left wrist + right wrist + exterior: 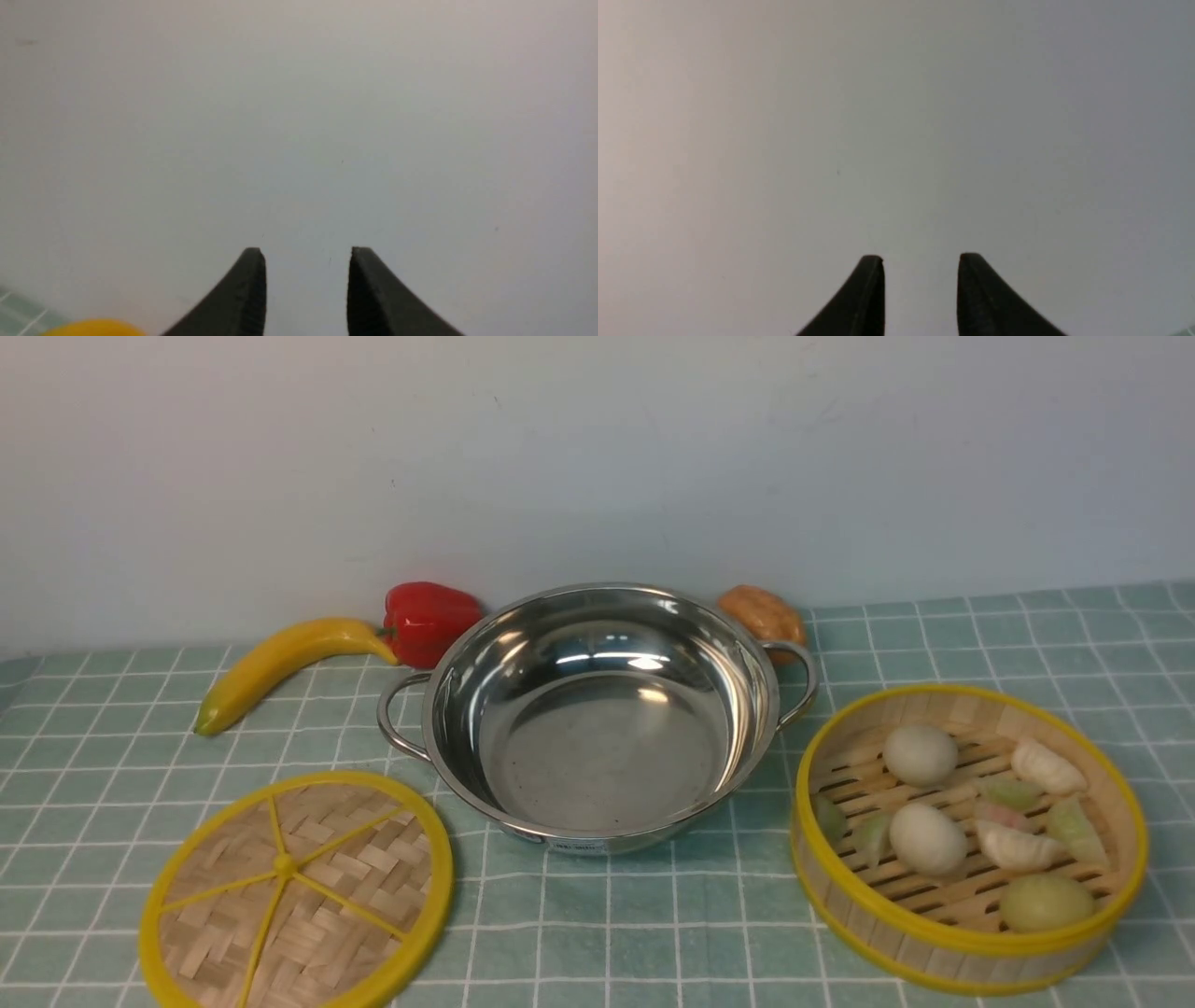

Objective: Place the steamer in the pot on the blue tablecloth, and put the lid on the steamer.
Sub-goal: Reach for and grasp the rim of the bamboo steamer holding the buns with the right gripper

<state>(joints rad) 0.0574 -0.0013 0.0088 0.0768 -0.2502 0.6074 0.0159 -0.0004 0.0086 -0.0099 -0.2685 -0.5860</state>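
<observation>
1 pot (607,756) | 1 steamer (1074,933) | 1 lid (350,910) | left pincer (307,289), right pincer (921,294): both apart

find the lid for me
In the front view, the lid lies flat at the left, on the cloth, nearer than the banana.

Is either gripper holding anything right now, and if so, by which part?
Nothing is held: the left gripper and right gripper both stand open and empty.
</observation>
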